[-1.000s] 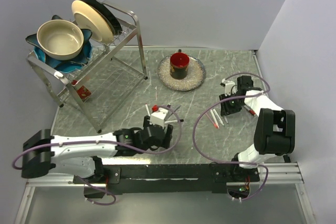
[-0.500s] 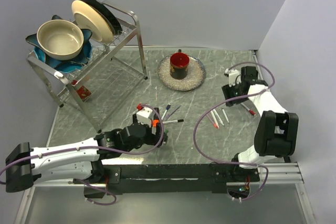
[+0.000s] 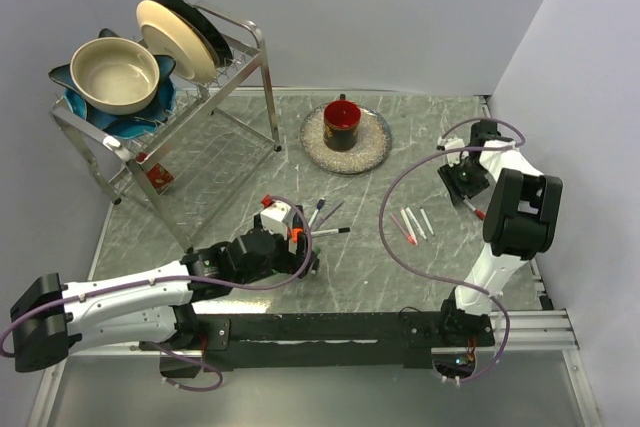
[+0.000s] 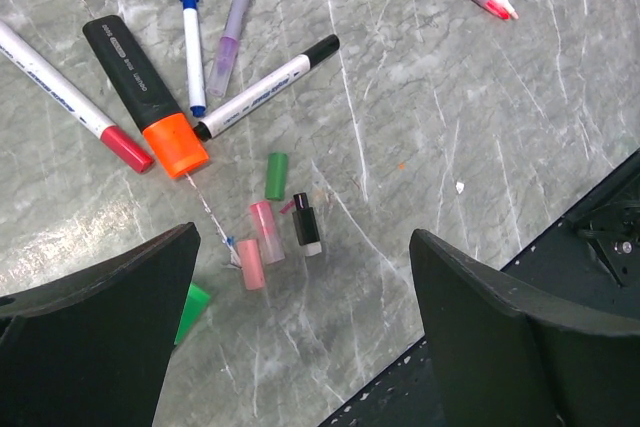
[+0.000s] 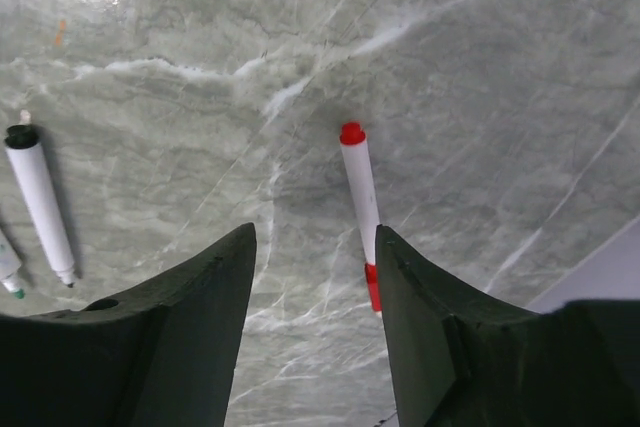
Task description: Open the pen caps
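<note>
The grey marble tabletop (image 3: pixel 230 172) spread out before me, with the metal dish rack (image 3: pixel 268 87) at the far left and a round plate (image 3: pixel 372 152) carrying a red mug (image 3: pixel 342 125) at the far middle, all well away from the work.

My left hand (image 4: pixel 305 247) hung low over the near middle of the tabletop, its jaws spread wide and holding nothing. My right hand (image 5: pixel 315 247) was out at the far right, jaws apart and empty too, right above a white pen (image 5: pixel 359 197) lying on the stone.

Beyond my left hand lay a fan of pens. The fat black highlighter (image 4: pixel 125 57) kept its orange cap (image 4: pixel 175 145), the white pen beside it its red cap (image 4: pixel 127 149), and another white pen its black cap (image 4: pixel 322 48).

Between my left fingers sat the loose ones, off and done: a green cap (image 4: pixel 276 175), two pink caps (image 4: pixel 268 232) and a black cap (image 4: pixel 305 224), with a green highlighter (image 4: pixel 195 309) half hidden by a finger.

By my reckoning the job stood midway. The red cap (image 5: pixel 351 133) on the right-hand pen looked seated. That pen was next: drop the right hand, pinch the body and leave the capped end clear. Then the left hand would need to come across and pull straight along the barrel.
</note>
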Robot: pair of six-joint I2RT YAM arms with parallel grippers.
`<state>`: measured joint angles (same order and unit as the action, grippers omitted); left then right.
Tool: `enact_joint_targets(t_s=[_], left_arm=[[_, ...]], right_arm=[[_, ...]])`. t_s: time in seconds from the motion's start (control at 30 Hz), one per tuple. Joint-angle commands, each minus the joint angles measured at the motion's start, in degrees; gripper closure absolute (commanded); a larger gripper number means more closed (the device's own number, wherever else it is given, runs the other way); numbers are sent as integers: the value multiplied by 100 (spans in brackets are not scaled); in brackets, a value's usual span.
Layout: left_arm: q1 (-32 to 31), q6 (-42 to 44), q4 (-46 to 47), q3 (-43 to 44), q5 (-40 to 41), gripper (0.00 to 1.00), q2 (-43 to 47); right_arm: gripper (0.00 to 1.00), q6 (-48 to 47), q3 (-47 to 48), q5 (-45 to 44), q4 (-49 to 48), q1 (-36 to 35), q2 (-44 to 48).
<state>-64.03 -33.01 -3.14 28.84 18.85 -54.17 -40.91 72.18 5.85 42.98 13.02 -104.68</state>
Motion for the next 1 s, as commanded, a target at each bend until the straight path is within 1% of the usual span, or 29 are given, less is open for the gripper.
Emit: enact_joint_targets(t_s=[0.0, 0.17, 0.27, 0.33, 0.37, 0.4, 0.47, 0.5, 0.53, 0.6, 0.63, 0.73, 0.77, 0.8, 0.87, 0.9, 0.93, 0.97], left_arm=[[66, 111, 270, -28, -154, 8, -6], [119, 94, 270, -36, -224, 7, 21], [145, 85, 270, -54, -285, 7, 56], [180, 67, 270, -71, -373, 7, 100], [206, 41, 270, -80, -417, 7, 109], [233, 15, 426, -89, -470, 6, 135], [338, -64, 515, -168, -733, 2, 214], [399, -108, 629, -194, -864, 1, 240], [461, -143, 682, -247, -1161, 1, 249], [672, -301, 788, -274, -1418, 1, 232], [733, -363, 910, -300, -1689, 1, 206], [910, -574, 1191, -318, -2007, 1, 118], [945, -670, 1288, -318, -2200, 1, 100], [945, -715, 1368, -318, -2280, 0, 48], [945, -864, 1683, -309, -2534, 0, -23], [954, -925, 1789, -309, -2605, 1, -136], [954, -987, 1912, -283, -2675, 1, -198], [945, -1101, 2122, -256, -2824, 0, -286]], right_arm=[[45, -190, 419, -101, 272, 131, -297], [48, -181, 384, -136, 149, 210, -447], [52, -146, 349, -198, 79, 219, -491], [57, -137, 314, -215, 26, 219, -492], [59, -128, 297, -216, 17, 228, -500], [65, -120, 288, -216, 0, 219, -492], [70, -58, 244, -198, -35, 228, -500], [76, -23, 209, -198, -53, 228, -509], [79, 12, 200, -181, -53, 219, -518], [87, 144, 121, -128, -114, 219, -501], [89, 214, 68, -110, -158, 219, -466], [93, 346, -160, 118, -352, 219, -202], [94, 451, -204, 327, -395, 210, 16], [99, 539, -257, 442, -387, 210, 131], [100, 838, -292, 837, -256, 201, 490], [100, 952, -319, 1248, -203, 184, 641], [100, 1170, -345, 1461, -176, 184, 799], [100, 1303, -389, 1672, -141, 166, 1131]])
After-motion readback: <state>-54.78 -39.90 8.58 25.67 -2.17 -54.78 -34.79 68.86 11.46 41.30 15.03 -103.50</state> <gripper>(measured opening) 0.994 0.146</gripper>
